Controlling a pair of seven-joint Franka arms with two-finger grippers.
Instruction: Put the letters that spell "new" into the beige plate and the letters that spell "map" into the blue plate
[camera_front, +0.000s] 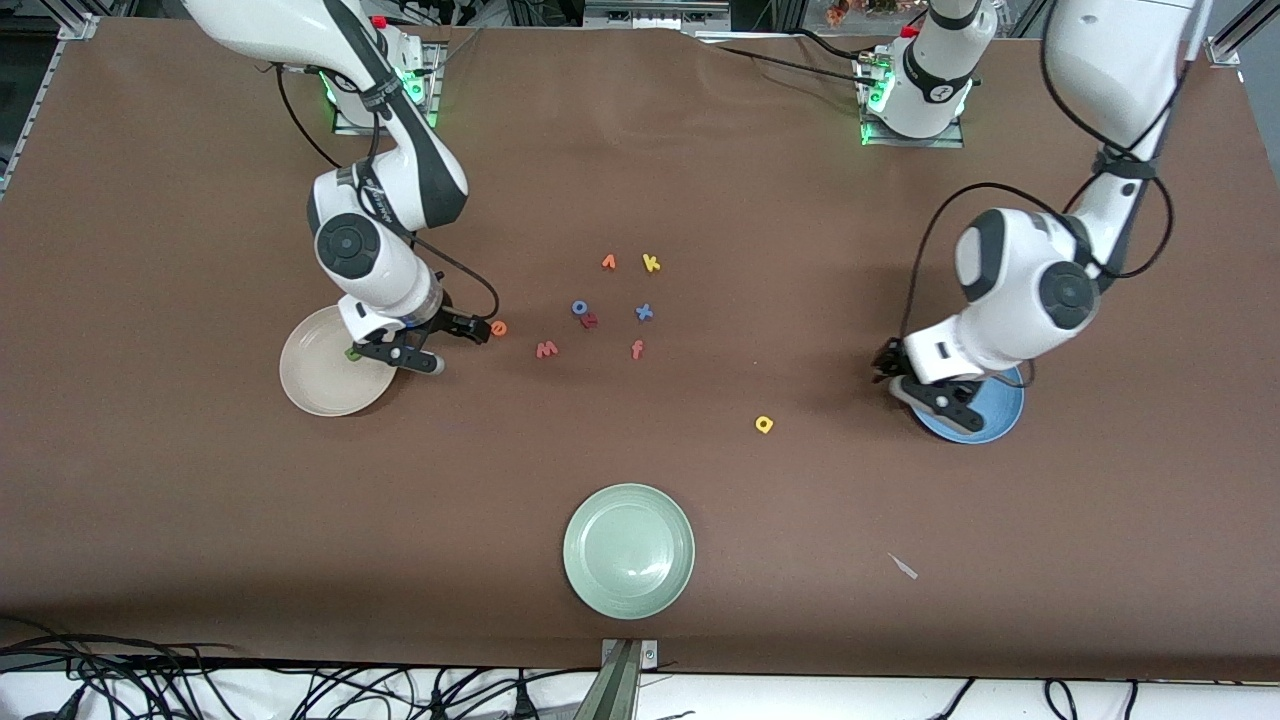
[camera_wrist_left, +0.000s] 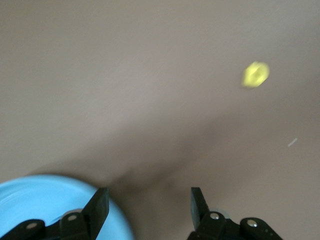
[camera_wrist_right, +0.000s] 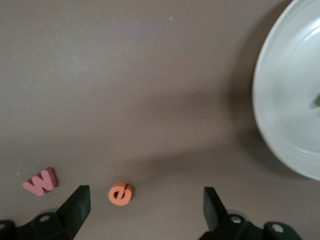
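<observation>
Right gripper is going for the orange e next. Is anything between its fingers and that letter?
Nothing visible. The right gripper hangs open beside the beige plate, with only bare table between it and the orange e. The pinkish-red w lies apart from the e, clear of the approach.

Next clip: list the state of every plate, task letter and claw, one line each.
beige plate: holds green n
blue plate: contents hidden by the arm
pale green plate: empty
orange e: on table
w: on table
yellow a: on table
left claw: open, empty
right claw: open, empty
</observation>
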